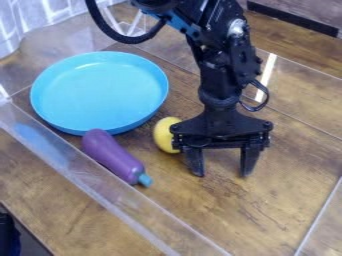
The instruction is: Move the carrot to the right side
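Observation:
I cannot make out a carrot in this view. A yellow rounded object (164,134) lies on the wooden table just left of my gripper (222,163), with its right side hidden behind the gripper's body. The gripper points straight down at the table and is open, its two dark fingers (198,160) spread wide with nothing between them. A purple eggplant-shaped toy (112,155) with a teal tip lies further left, near the front rim of the blue plate (74,118).
The round blue plate fills the back left of the table. A clear plastic barrier edge (60,160) runs diagonally along the front left. Bare wood (287,195) lies to the right of and in front of the gripper.

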Tool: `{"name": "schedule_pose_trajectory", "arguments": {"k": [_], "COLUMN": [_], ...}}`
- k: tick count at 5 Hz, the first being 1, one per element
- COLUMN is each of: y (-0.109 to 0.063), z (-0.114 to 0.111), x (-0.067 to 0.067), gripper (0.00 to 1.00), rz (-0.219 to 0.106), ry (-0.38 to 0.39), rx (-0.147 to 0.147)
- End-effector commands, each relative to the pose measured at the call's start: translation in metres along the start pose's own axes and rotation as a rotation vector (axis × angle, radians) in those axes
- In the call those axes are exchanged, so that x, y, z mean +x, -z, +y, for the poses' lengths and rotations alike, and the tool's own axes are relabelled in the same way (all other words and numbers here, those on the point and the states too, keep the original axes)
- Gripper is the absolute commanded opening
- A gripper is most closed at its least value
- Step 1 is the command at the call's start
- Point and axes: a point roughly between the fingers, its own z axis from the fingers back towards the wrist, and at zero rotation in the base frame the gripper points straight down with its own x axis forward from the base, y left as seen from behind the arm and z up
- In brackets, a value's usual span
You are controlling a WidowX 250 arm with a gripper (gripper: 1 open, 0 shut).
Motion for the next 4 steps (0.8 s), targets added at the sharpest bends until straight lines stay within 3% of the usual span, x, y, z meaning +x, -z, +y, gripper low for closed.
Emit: {"name": "schedule_pose_trajectory", "arguments": {"k": [1,3,4], "y": [0.001,-0.007,-0.004], "z": [-0.012,-0.002,-0.003], "x": [-0.006,0.008,0.004], "gripper": [1.00,1.00,1.00], "rz": [0.011,0.000,-0.018], "ry": [0.090,0.177,0.144], "rx": [-0.019,-0.020,-0.013]}}
